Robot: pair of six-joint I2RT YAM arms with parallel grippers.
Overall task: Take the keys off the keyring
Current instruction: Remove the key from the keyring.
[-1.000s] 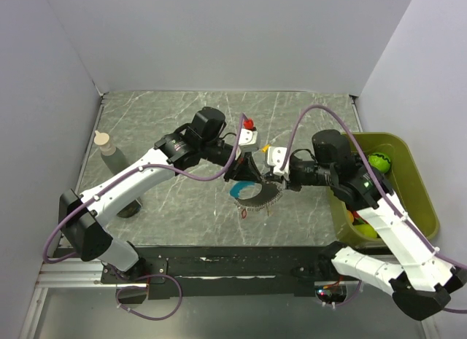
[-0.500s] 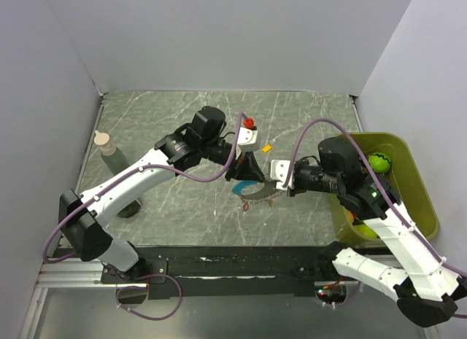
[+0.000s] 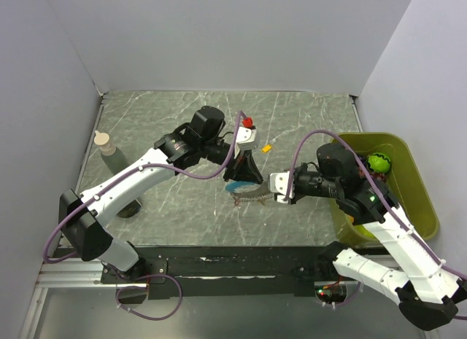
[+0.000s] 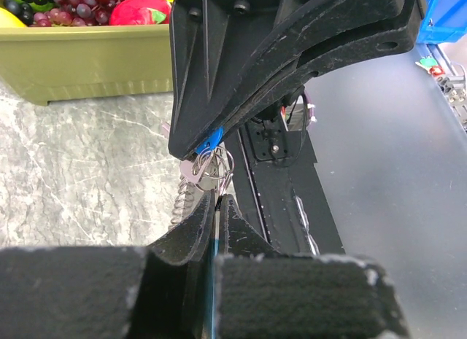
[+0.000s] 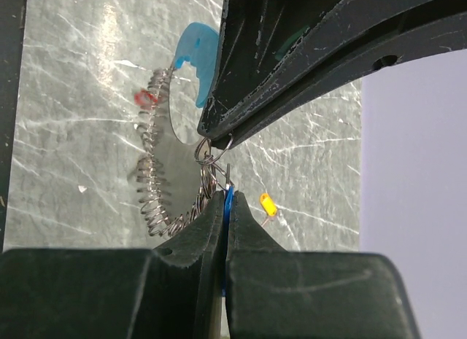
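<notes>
right gripper (image 5: 225, 199) is shut tight, pads pinching the small blue key (image 4: 209, 141) right at the tip. left gripper (image 4: 217, 204) is also shut. a thin blue edge shows btw its pads, prob. the light-blue strip (image 5: 197, 51) seen edge-on, tho can't confirm.

the two tips nearly touch, nose to nose, over mid table (image 3: 160, 113). a small split ring (image 5: 214, 151) bridges the gap btw them. the keyring (image 5: 157, 193), a coiled silvery loop, hangs off that junction, curving away to the left gripper's side. red key (image 5: 144, 98) sits on the coil's far arc, well clear of both tips. orange key (image 5: 267, 204) lies loose on the table, apart from the ring, so that one looks done.

key relation: blue key lies along the right gripper's finger line and the ring continues straight ahead of it. my read: next the left gripper opens and lets go w/ right still holding on. right is nearer the blue key, left nearer the strip.

room: green bin (image 4: 87, 65) is close behind the right arm, so back travel is limited. far side and left of table are more open. can't tell if the coil touches the table.
</notes>
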